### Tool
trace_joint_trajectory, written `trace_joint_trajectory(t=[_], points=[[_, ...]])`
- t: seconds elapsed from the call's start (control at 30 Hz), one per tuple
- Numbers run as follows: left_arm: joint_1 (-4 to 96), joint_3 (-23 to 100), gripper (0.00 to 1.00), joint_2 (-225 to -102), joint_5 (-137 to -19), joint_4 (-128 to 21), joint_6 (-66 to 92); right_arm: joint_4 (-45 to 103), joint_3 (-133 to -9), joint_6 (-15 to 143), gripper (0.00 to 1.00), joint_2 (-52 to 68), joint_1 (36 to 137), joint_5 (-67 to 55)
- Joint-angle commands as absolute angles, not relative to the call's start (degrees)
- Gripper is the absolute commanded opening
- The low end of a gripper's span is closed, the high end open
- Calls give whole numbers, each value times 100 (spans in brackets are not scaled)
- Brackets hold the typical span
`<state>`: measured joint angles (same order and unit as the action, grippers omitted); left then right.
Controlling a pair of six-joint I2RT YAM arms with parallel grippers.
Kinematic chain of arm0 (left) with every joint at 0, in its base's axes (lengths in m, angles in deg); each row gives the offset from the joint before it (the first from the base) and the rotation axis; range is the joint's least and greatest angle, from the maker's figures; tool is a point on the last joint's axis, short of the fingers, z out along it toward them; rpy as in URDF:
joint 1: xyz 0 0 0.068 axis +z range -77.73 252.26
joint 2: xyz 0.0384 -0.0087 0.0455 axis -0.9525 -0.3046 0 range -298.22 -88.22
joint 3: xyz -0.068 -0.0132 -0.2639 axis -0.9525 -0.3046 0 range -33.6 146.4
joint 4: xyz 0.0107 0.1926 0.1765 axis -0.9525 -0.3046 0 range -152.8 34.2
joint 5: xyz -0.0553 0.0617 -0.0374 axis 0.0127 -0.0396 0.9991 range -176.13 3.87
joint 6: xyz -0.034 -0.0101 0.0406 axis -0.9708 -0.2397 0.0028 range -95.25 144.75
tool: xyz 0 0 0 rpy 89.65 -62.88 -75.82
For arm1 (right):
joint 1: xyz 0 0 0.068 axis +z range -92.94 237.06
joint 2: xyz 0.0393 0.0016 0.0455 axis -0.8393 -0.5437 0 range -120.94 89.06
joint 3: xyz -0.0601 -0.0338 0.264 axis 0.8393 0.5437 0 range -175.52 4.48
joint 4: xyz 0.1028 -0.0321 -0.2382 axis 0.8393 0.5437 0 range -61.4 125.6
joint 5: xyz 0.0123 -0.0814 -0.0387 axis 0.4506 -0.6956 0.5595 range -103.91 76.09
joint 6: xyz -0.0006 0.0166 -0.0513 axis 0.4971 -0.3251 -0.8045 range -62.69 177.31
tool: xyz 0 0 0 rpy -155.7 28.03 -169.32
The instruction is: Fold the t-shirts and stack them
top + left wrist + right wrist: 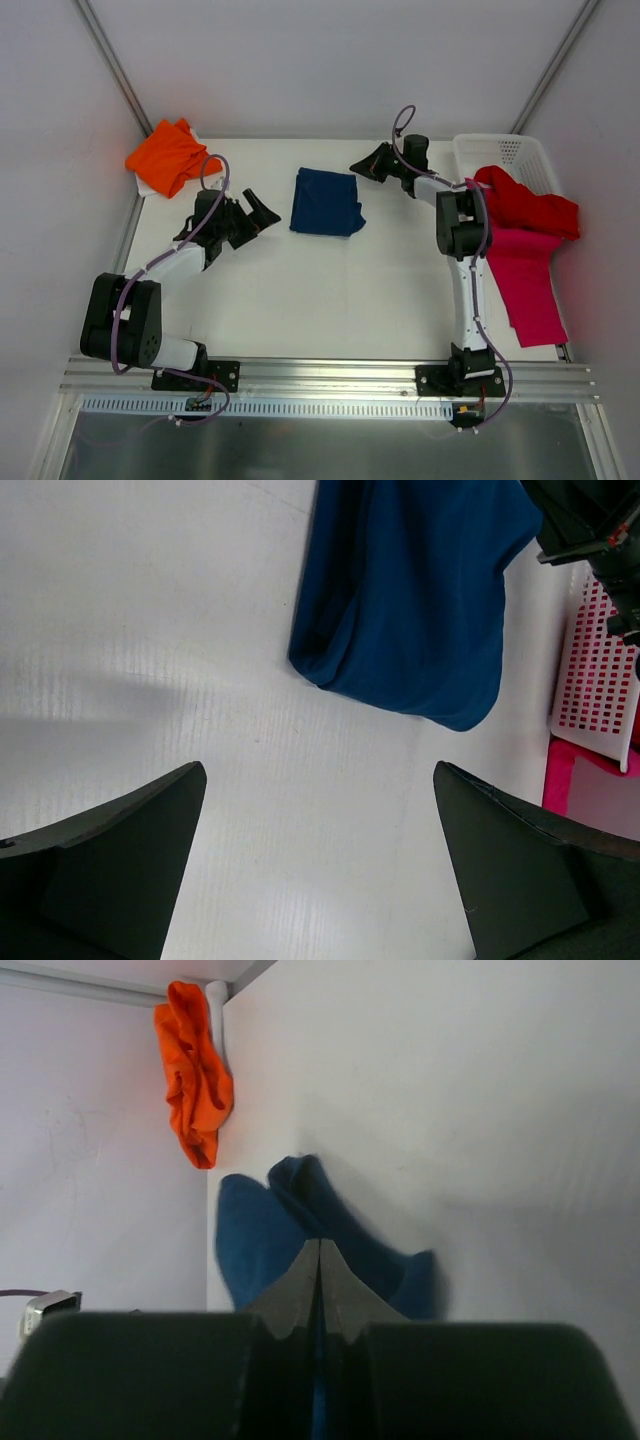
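Top external: navy t-shirt (326, 201) lies between left fingers (110, 870), apart, and right fingers (295, 1295), together

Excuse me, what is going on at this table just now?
Two robot arms are folding t-shirts. The navy t-shirt lies folded mid-table; the left pincer is open beside it, the right pincer shut near its far corner. The orange t-shirt sits bunched in the far-left corner; the red t-shirt and magenta t-shirt spill from the white basket.
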<state>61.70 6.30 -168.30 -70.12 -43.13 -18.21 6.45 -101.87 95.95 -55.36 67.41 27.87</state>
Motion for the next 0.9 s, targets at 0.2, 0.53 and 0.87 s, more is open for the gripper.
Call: trace_joint_trajectory(t=[0.2,0.53,0.87], points=[[6067,508,99,-16601,-6908,-3954,-1814,-453,-9115,9659,1,-3707,6893,3012],[6040,411,99,-16583,-6926,-3892,-1832,-980,-8737,10020,0,-4295,7384,2968],[6040,411,99,-16636,-7048,-3989,-1744,-1095,-9079,10170,1,-5095,7385,2916]])
